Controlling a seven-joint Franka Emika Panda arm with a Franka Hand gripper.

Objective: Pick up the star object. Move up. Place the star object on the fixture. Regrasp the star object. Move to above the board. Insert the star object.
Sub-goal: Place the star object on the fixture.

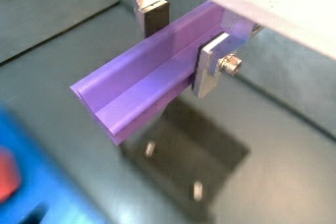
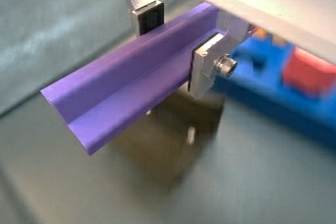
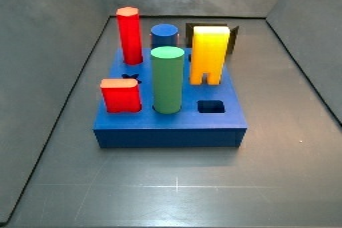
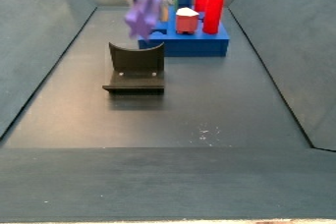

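Above the fixture (image 4: pixel 136 71), pincer (image 1: pixel 184 43) clamped on star object (image 1: pixel 151 71), long axis level.

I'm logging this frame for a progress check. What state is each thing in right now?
gripper: shut on the star object, above the fixture.
star object: held lying level in the air, touching nothing else.
fixture: on the floor, nothing on it.
board: flat on the floor, star hole and square hole open.
red peg: upright in the board.
green cylinder: upright in the board.
yellow arch: upright in the board.
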